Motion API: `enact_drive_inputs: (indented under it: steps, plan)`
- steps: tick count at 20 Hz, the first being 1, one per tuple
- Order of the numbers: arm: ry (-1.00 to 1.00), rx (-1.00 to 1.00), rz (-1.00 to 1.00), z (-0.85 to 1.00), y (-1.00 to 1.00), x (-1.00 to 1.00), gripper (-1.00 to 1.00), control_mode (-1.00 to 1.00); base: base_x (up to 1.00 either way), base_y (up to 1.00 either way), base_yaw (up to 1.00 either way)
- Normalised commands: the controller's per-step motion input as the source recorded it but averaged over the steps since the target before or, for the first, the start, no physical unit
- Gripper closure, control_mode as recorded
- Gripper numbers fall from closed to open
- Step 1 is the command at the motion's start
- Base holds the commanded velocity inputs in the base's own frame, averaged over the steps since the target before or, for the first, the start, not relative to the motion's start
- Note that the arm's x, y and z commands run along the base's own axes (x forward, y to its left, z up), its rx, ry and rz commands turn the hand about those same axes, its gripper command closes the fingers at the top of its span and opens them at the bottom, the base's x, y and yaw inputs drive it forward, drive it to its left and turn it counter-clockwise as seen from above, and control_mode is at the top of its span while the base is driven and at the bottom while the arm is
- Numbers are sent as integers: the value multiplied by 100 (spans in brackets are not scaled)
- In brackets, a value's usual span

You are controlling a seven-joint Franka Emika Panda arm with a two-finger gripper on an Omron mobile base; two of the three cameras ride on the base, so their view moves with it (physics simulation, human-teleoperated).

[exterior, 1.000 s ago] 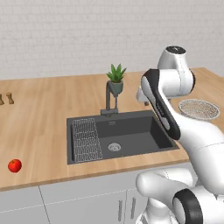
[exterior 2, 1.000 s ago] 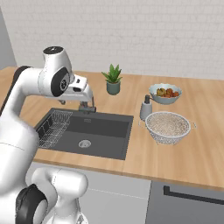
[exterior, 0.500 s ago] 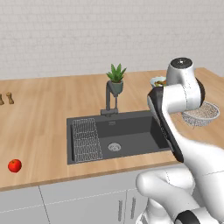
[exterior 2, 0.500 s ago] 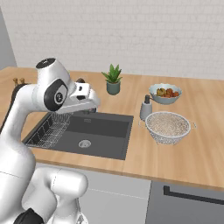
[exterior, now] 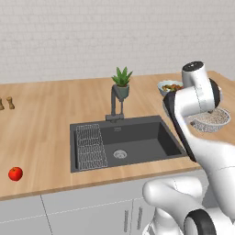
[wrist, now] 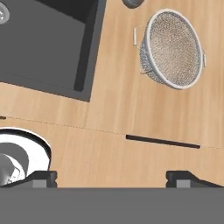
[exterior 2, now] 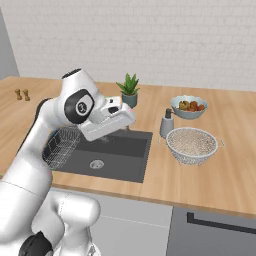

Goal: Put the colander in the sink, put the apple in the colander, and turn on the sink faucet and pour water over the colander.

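Observation:
The silvery mesh colander (wrist: 173,48) stands on the wooden counter to the right of the dark sink (wrist: 43,48), seen from above in the hand view. My gripper (wrist: 111,177) is open, its fingertips (wrist: 41,177) far apart with nothing between them. It hovers above the counter strip in front of the sink's right corner, short of the colander. From the right base view the hand (exterior 2: 120,114) hangs over the sink (exterior 2: 120,160), left of the colander (exterior 2: 192,145). The red apple (exterior: 15,173) lies at the counter's front left. Behind the sink (exterior: 137,137) rises the faucet (exterior: 114,103). My arm partly covers the colander (exterior: 213,120).
A white fruit bowl (exterior 2: 188,106) and a soap dispenser (exterior 2: 166,123) stand behind the colander. A potted plant (exterior: 121,82) sits behind the faucet. A wire rack (exterior: 89,147) lies in the sink's left side. Two small shakers (exterior: 4,103) stand far left.
The arm has swung to the right, from over the sink's left part toward the colander side. The jaws have opened a little wider. The colander and apple have not moved.

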Motion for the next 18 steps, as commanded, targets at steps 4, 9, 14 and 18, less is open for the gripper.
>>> enact_drive_inputs:
  steps: [4,9,14,18]
  plan:
    - [13,0,0,-13,-70,0,-100,-100,0,0,0]
    - [0,0,1,-24,-69,2,-100,-100,0,0,0]
    - [2,0,8,-34,-44,24,-100,-100,0,0,0]
    - [0,-3,14,-40,-21,35,-100,-100,0,0,0]
